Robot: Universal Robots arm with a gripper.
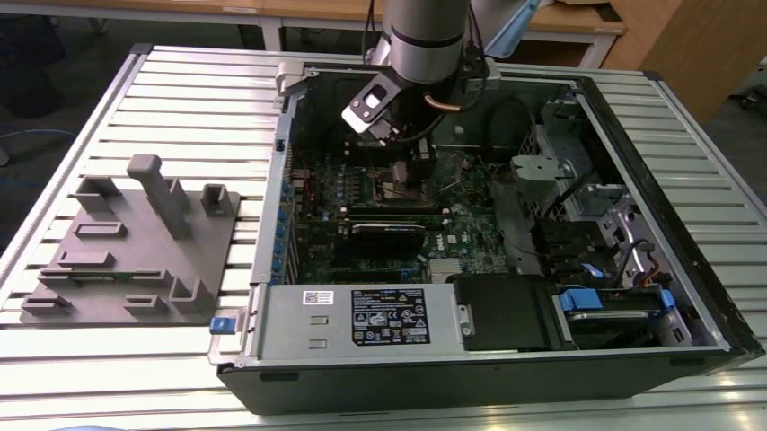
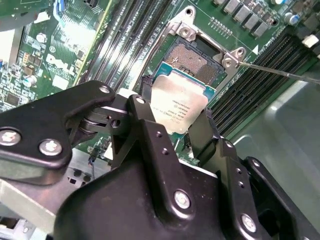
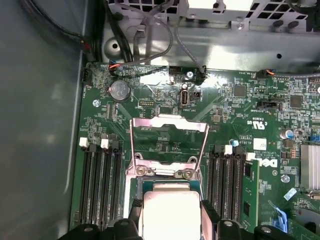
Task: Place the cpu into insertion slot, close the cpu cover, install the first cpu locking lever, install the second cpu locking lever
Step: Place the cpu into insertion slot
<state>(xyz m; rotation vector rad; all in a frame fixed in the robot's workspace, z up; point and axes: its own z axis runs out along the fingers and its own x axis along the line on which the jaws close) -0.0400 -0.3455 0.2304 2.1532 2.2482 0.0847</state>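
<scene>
Gripper [image 2: 172, 120] up close, fingers closed partway onto two edges of the cpu [image 2: 179, 102], silver top up, hanging partly over the insertion slot [image 2: 192, 60]. Past it in the first wrist view, cpu cover [image 3: 169, 121] swung open. Out in the exterior view: open computer case [image 1: 480, 382] holding the motherboard [image 1: 348, 224], grey fixture plate [image 1: 132, 242] at the exterior view's left.

- Exterior view: you look down from high, well back, over the whole open case [image 1: 480, 377].
- Both wrist views: close above the motherboard [image 3: 100, 115], sharing the cpu [image 2: 177, 102] [image 3: 170, 215].
</scene>
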